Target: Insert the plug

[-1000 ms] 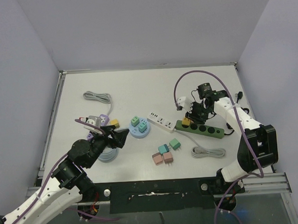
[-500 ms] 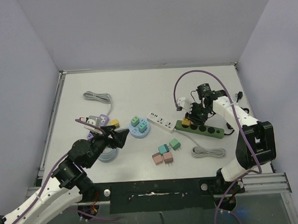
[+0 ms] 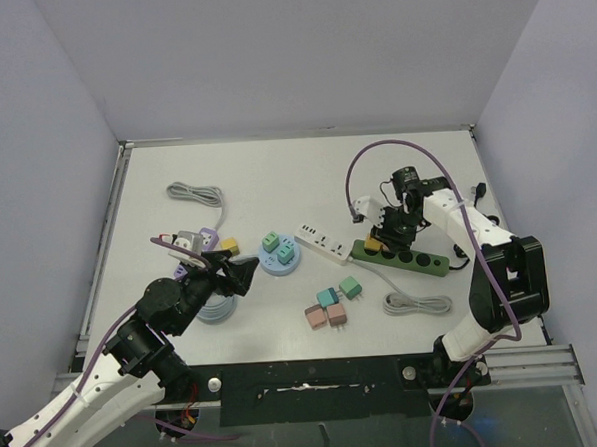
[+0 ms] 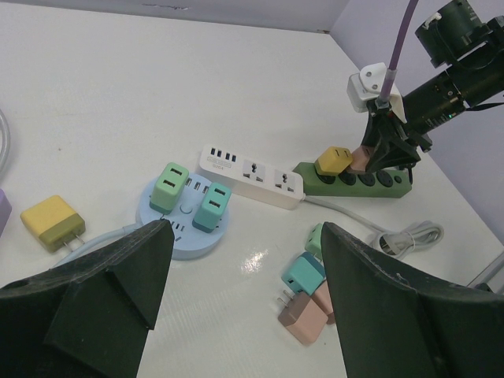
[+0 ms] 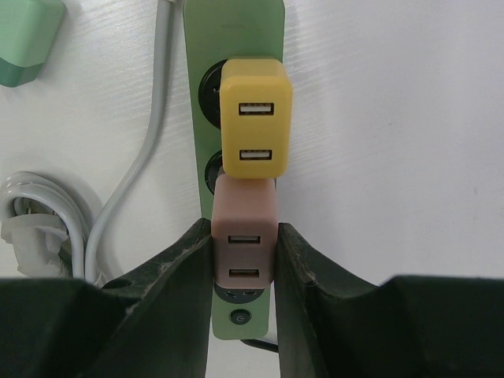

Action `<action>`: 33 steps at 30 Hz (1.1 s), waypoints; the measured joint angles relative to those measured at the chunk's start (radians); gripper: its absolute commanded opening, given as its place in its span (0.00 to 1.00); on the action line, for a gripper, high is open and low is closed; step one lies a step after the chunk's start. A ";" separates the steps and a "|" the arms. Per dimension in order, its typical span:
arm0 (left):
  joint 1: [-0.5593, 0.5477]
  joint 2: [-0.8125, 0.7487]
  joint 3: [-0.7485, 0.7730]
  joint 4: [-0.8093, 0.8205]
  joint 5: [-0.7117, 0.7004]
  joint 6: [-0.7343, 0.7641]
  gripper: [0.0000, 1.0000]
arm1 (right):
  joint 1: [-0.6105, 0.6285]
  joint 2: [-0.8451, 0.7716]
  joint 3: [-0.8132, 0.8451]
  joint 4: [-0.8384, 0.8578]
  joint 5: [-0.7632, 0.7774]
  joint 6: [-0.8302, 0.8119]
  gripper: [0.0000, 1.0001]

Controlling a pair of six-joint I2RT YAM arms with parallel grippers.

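Pink plug [image 5: 244, 224] sits clamped in your right end effector [image 5: 244, 246] over the green power strip [image 5: 236, 20] at right, touching the yellow plug [image 5: 256, 118], aligned for pressing home. Left end effector [image 4: 246, 260]: wide, idle.

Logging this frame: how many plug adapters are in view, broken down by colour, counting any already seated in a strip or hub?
yellow plugs: 2
pink plugs: 3
green plugs: 2
teal plugs: 2
Total: 9
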State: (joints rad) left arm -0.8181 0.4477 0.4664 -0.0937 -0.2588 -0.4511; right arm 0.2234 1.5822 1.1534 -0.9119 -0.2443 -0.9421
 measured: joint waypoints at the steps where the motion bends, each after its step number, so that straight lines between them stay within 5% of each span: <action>1: 0.000 0.000 0.000 0.000 0.000 0.000 0.75 | 0.000 0.000 0.000 -0.008 0.000 0.000 0.00; 33: 0.000 -0.016 -0.006 0.000 0.000 -0.001 0.75 | -0.008 0.041 -0.022 0.046 -0.011 -0.017 0.00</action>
State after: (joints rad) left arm -0.8181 0.4313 0.4599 -0.0937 -0.2592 -0.4522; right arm 0.2153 1.6230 1.1313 -0.8661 -0.2550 -0.9592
